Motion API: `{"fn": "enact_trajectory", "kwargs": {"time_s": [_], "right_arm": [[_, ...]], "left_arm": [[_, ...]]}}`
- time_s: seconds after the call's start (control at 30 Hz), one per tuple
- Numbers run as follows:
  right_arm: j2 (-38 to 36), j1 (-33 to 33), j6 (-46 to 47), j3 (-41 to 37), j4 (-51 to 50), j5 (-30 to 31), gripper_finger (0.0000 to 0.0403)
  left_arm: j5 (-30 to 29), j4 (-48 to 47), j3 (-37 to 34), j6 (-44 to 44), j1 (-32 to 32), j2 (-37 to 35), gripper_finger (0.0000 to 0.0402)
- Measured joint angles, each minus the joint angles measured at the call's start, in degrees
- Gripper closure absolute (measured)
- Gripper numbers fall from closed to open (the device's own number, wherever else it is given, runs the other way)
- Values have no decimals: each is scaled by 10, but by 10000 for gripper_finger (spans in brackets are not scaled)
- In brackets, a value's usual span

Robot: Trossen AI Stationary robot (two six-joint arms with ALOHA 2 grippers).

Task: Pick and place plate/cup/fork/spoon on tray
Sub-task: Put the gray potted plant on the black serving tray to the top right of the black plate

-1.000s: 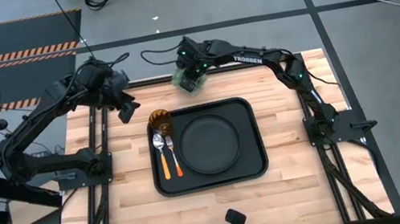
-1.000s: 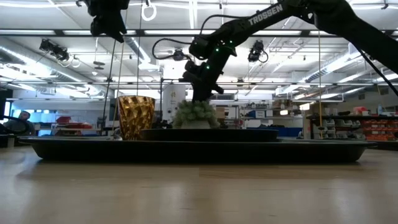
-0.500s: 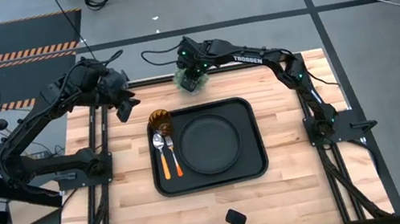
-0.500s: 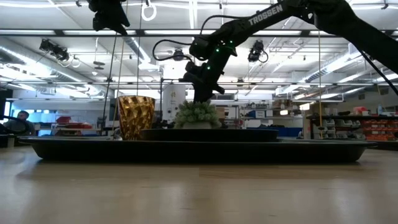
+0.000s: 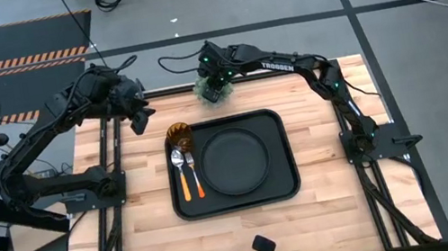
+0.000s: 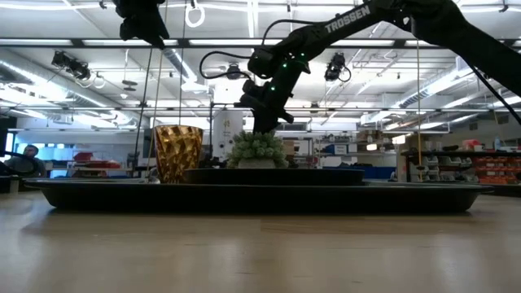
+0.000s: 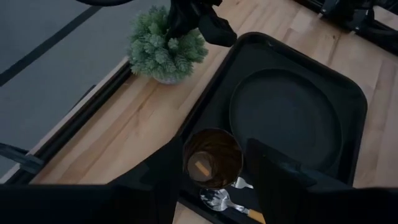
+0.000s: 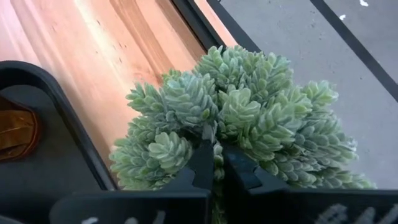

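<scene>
While the left gripper (image 5: 140, 118) hovers parted, the right gripper (image 8: 216, 163) pinches the plant (image 8: 239, 121)

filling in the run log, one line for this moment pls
right gripper: shut on fuzzy green plant, table's far edge | left gripper: open, raised | round black plate, amber cup: on black rectangular tray

The black rectangular tray (image 5: 285, 190) lies in the middle of the high view. The round matte black plate (image 5: 235, 160) lies flat in its middle. The amber cup (image 5: 178, 136) stands upright in its upper left corner. Below the cup lie a spoon (image 5: 179, 162) and a fork (image 5: 195, 174), side by side.
</scene>
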Motion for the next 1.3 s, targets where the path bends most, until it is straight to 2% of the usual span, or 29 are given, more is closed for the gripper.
{"fn": "enact_trajectory", "kwargs": {"time_s": [0.23,0.53,0.73,0.83,1.03,1.3], "right_arm": [[-8,9,-5,0,-41,-17,388],[-86,32,-57,1,-114,-15,388],[-150,58,-74,-3,-260,-13,387],[-191,75,-80,-38,-301,-13,387],[-273,91,-53,-158,-291,4,387],[-337,93,5,-343,-172,20,387]], "left_arm": [[0,0,0,0,0,0,221],[-1,1,0,-2,0,0,221],[-1,2,0,-5,0,0,221],[-1,3,0,-5,0,0,221],[0,3,0,-42,0,0,221],[0,6,0,-66,0,0,221]]}}
